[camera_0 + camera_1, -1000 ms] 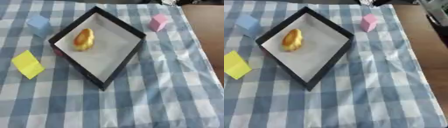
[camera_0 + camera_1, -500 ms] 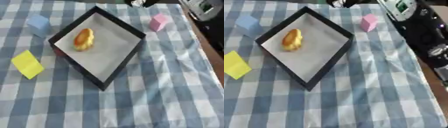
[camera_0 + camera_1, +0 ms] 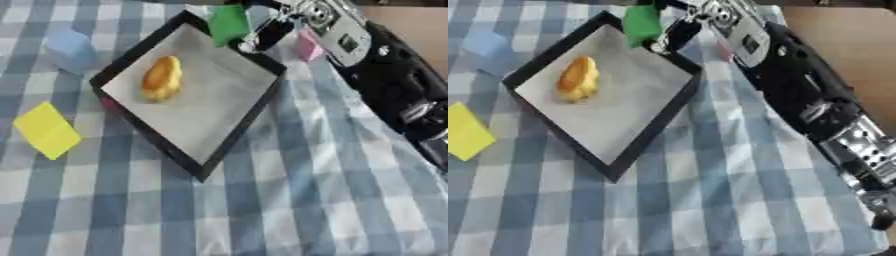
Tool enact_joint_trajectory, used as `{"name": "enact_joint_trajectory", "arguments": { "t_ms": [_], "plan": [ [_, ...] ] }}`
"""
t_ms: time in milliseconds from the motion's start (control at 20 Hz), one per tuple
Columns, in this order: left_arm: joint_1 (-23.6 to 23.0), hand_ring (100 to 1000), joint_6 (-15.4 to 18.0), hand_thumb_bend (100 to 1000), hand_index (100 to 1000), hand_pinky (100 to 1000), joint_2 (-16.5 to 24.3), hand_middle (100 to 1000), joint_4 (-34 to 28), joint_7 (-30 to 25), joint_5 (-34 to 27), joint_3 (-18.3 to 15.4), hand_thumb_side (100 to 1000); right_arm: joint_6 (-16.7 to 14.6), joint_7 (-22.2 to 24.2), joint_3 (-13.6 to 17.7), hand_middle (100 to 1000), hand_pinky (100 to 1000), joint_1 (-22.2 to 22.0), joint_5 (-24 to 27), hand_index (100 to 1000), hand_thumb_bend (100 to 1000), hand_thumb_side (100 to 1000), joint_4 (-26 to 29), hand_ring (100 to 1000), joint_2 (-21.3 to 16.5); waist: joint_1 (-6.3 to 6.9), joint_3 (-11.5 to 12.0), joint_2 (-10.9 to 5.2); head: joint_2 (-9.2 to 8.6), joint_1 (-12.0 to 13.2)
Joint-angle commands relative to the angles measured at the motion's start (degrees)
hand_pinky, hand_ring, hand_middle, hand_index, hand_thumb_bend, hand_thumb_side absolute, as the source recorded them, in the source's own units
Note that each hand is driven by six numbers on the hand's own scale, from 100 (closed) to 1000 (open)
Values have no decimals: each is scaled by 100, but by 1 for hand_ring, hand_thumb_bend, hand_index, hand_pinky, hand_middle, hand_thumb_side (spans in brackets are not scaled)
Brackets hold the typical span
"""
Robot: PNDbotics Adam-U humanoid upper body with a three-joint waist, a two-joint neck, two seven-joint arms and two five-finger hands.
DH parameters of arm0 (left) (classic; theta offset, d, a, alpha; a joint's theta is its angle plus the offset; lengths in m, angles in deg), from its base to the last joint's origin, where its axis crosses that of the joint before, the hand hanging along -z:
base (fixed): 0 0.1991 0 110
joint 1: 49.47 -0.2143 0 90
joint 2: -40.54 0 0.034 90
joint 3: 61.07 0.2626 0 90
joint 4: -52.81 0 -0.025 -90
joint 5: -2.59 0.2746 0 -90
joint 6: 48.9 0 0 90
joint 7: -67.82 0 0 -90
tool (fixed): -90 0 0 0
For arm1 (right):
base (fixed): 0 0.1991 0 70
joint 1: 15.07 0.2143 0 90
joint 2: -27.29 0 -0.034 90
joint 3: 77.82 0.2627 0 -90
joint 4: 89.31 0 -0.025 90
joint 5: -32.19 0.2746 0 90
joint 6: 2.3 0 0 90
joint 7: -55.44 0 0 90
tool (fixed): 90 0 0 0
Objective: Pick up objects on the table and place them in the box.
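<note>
A black-walled box with a white floor lies askew on the checked cloth, and an orange-yellow rounded thing rests inside it. My right hand reaches in from the right over the box's far corner, fingers curled on a green block held above that corner. A pink block stands just beyond the box, partly behind my arm. A pale blue block sits left of the box, and a yellow block lies at the near left. My left hand is out of sight.
My right forearm crosses the right side of the cloth-covered table. Bare brown tabletop shows past the cloth's right edge. Blue-and-white checked cloth stretches in front of the box.
My right arm has swung in from the upper right and now holds a green block over the box's far corner. The whole picture has shifted very slightly to the left.
</note>
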Motion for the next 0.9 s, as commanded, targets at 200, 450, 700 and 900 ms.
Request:
{"name": "enact_joint_trajectory", "arguments": {
  "t_ms": [200, 450, 700, 900],
  "plan": [
    [60, 724, 48, 100, 841, 816, 181, 654, -118, 1, 59, -79, 744, -90, 94, 31, 512, 802, -27, -308, 641, 100, 115, -125, 655, -11, -20, -6, -23, -10, -41],
    [68, 726, 54, 100, 840, 816, 150, 651, -118, 28, 34, -72, 744, -191, 178, -45, 516, 804, -59, -389, 645, 100, 117, -109, 659, 60, -23, -13, -13, -10, -66],
    [71, 725, 69, 100, 840, 816, 142, 651, -118, 40, 27, -65, 745, -216, 233, -79, 521, 808, -86, -422, 650, 100, 121, -104, 665, 112, -34, -1, -8, -10, -91],
    [77, 726, 63, 100, 840, 816, 128, 651, -118, 33, 22, -61, 745, -308, 375, -111, 541, 815, -112, -508, 671, 100, 125, -99, 688, 147, -47, 11, -10, -10, -107]
  ]
}}
